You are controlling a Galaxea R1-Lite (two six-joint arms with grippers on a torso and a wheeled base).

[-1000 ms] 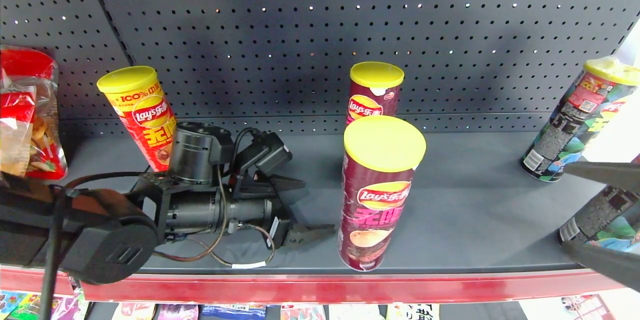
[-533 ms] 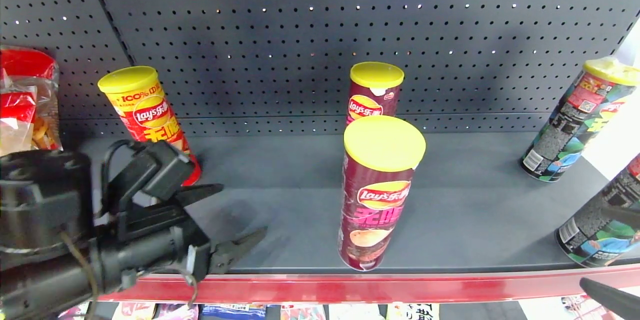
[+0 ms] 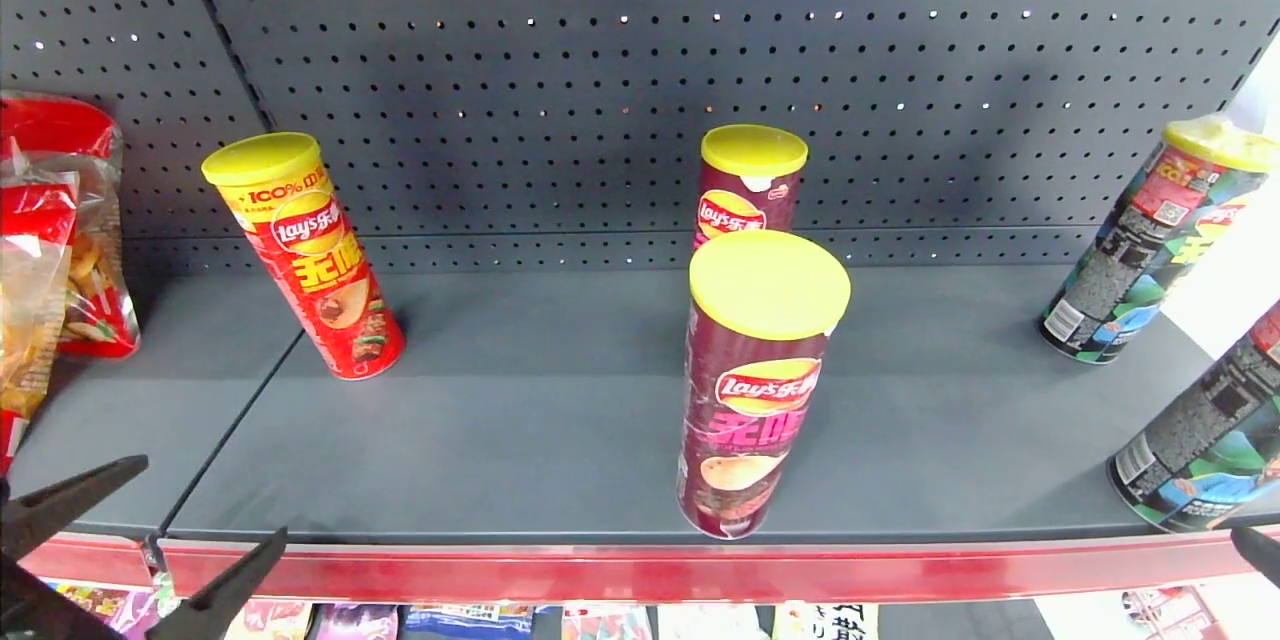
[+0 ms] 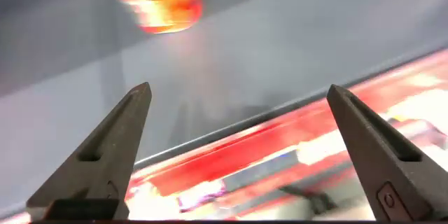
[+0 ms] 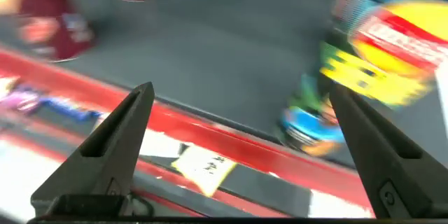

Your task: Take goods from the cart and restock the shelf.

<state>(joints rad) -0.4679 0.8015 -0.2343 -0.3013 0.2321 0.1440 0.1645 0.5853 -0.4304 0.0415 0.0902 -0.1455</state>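
Head view: red chip can (image 3: 315,260) upper left on the shelf (image 3: 560,440), maroon can (image 3: 755,390) centre; left claw (image 3: 215,498) lower left, spread, empty. Left wrist view: likewise spread. Right wrist view: right claw (image 5: 241,89) spread, empty, near a patterned can (image 5: 392,49).

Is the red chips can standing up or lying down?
Standing up. The red chips can rests on its base on the shelf, yellow lid on top.

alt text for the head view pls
A grey shelf holds five standing chip cans: a red can on the left, two maroon cans mid-shelf, one behind the other, and two patterned cans on the right. A snack bag sits at the far left, and the left tool hangs open by the shelf's red front edge.
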